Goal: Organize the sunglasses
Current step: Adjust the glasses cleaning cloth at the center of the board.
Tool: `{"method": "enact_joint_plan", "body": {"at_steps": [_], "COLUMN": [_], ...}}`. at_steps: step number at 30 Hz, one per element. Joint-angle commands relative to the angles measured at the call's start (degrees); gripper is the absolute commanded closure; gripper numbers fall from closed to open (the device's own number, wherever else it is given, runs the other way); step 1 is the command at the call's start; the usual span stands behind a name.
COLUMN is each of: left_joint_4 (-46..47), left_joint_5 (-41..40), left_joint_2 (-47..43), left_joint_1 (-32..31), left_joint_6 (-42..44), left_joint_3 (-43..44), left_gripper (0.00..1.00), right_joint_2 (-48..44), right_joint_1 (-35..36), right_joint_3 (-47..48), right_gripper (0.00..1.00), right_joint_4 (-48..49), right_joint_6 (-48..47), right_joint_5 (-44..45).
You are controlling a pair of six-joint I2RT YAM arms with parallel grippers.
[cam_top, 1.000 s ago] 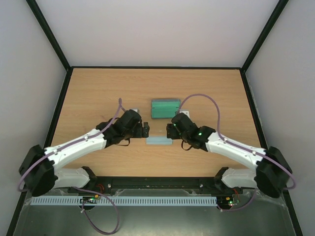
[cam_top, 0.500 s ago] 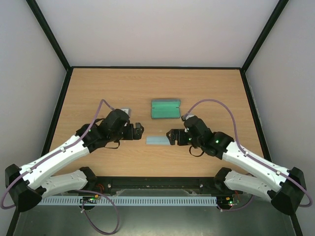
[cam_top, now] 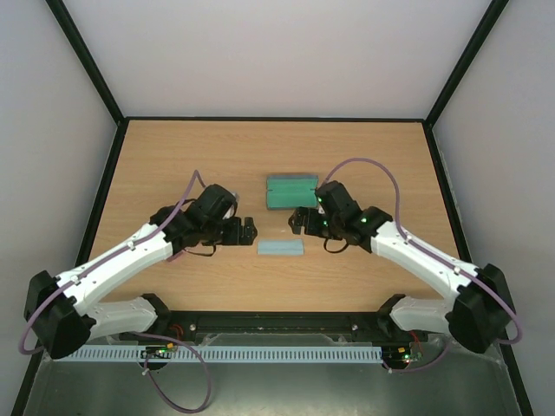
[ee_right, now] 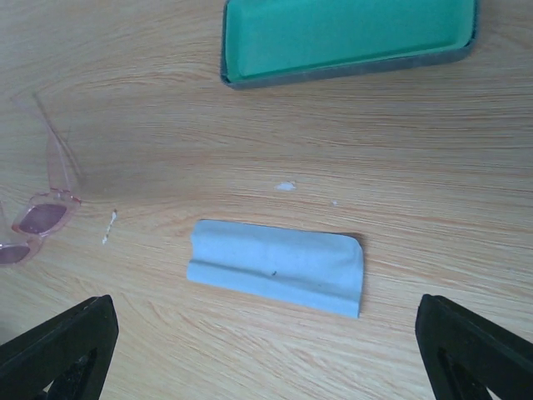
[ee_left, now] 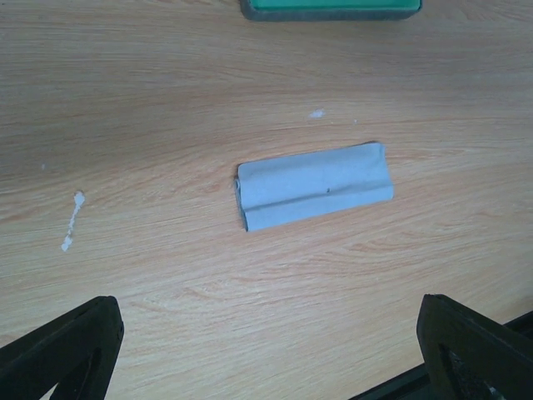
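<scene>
Both the left gripper [cam_top: 246, 230] and the right gripper [cam_top: 297, 218] have fingers fully spread, holding and touching nothing. The sunglasses [ee_right: 40, 218] lie on the table, left of the folded blue cloth [cam_top: 281, 248], apart from the open green-lined case [cam_top: 291, 191].

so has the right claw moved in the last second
Yes. The right claw has shifted away from the folded cloth toward the table's far side, and is now beside the green-lined case.

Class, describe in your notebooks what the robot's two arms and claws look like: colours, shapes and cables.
The left arm and right arm have white shells with black rounded joints. A lilac cable loops along each. The left claw and right claw are black, two-fingered. Small green lights glow near the right wrist.
</scene>
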Motion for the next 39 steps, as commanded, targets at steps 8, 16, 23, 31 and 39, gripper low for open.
{"method": "enact_joint_plan", "body": {"at_steps": [8,16,23,31,39], "left_joint_4": [-3.4,-4.5,6.1,15.2,19.8], "left_joint_5": [8.8,9.1,12.1,23.8,31.8], "left_joint_2": [4.2,6.1,2.3,-3.4,-3.1], "left_joint_1": [4.5,5.9,6.3,6.2,6.4], "left_joint_6": [-4.7,-4.1,-1.1,-0.5,-2.1], "left_joint_3": [7.2,9.4,-1.4,-11.8,-13.7], "left_gripper": [0.01,0.01,0.01,0.01,0.01], "right_joint_2": [8.7,9.8,9.8,8.2,4.1], "right_joint_1": [-1.1,-1.1,-1.2,-1.1,-1.1], "right_joint_3": [9.9,8.6,-5.1,-5.9,-6.5], "right_gripper": [0.01,0.01,0.13,0.23,0.67], "right_joint_4": [-8.5,-4.6,17.2,20.3,24.1], "right_joint_6": [0.1,0.6,3.2,3.7,10.0], "right_joint_5": [-10.0,-14.4,-19.3,-24.0,-25.1]}}
